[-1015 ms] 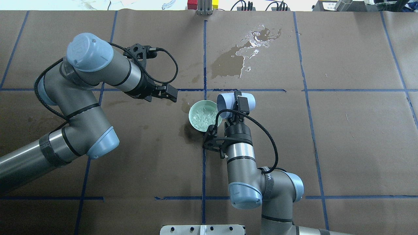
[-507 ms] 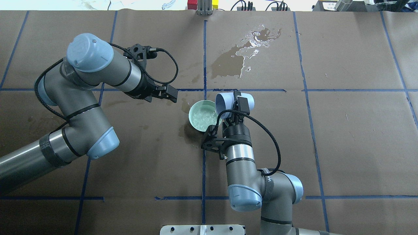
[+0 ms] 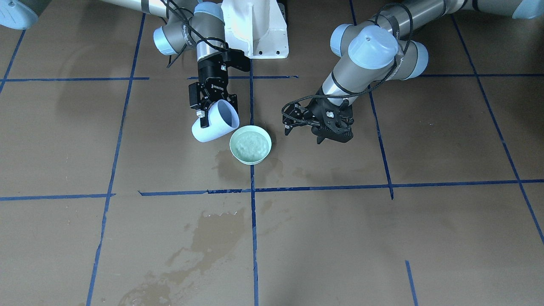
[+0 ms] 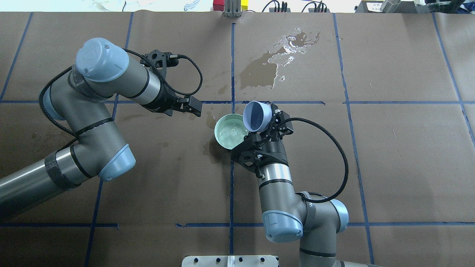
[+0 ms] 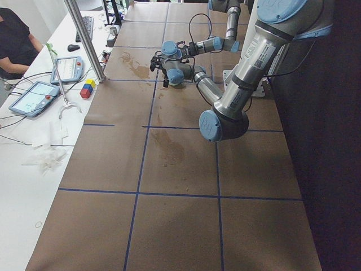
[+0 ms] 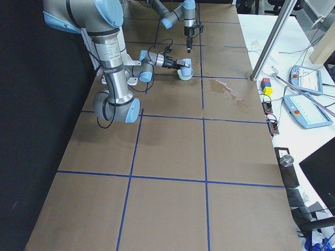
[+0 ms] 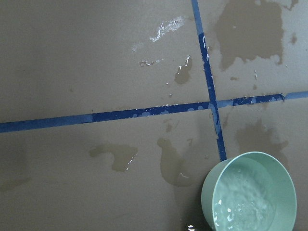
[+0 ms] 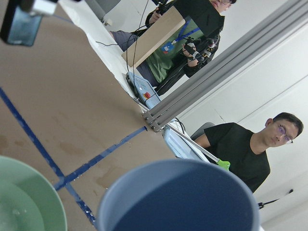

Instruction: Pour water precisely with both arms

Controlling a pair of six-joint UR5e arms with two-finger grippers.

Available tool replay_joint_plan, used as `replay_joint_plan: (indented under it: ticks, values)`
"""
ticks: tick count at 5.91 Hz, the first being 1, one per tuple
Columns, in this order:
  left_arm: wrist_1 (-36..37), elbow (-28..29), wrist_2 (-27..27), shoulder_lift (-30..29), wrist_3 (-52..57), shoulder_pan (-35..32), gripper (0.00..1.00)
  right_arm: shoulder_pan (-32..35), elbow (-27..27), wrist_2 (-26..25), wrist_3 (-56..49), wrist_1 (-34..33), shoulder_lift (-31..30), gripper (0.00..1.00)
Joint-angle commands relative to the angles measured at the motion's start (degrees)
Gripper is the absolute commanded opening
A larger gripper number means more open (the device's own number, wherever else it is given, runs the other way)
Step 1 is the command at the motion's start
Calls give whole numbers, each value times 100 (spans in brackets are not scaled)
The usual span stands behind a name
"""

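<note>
My right gripper (image 4: 268,119) is shut on a pale blue cup (image 4: 256,116) and holds it tilted just above the right rim of the mint green bowl (image 4: 221,127). The cup's dark inside faces up and looks empty. Clear, rippled water (image 4: 231,135) fills the bowl. From the front, the cup (image 3: 211,123) hangs beside the bowl (image 3: 250,159). My left gripper (image 4: 193,106) hovers open and empty to the left of the bowl. The left wrist view shows the bowl (image 7: 211,178) and its water (image 7: 243,204).
A glistening puddle with a dark stain (image 4: 276,63) lies beyond the bowl. Smaller wet stains (image 4: 211,152) ring the bowl. Coloured blocks and a post (image 4: 232,6) stand at the far edge. The white pedestal (image 3: 255,25) is behind. Operators (image 8: 240,144) sit past the table.
My right wrist has turned, bringing the cup up from lying on its side over the bowl so that its mouth faces upward. The left arm has not moved.
</note>
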Motion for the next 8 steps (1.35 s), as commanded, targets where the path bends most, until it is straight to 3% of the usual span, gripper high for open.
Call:
replay_joint_plan:
  ticks: [1, 3, 4, 5, 7, 8]
  values:
    - [-2, 0, 0, 0, 0, 0, 100, 18, 908, 123, 1510, 11, -654, 1]
    - [-2, -9, 9, 9, 0, -9, 100, 44, 1919, 175, 2810, 11, -1689, 1]
    - [6, -26, 9, 9, 0, -9, 100, 53, 2020, 175, 3426, 142, -1869, 1]
    - [7, -26, 9, 9, 0, -9, 100, 53, 1995, 175, 4215, 856, -2549, 0]
    - [7, -17, 9, 9, 0, 26, 100, 298, 1742, 385, 4320, 2080, -3721, 0]
    - [7, -26, 9, 18, 0, 18, 100, 430, 1035, 404, 4311, 3051, -3830, 0]
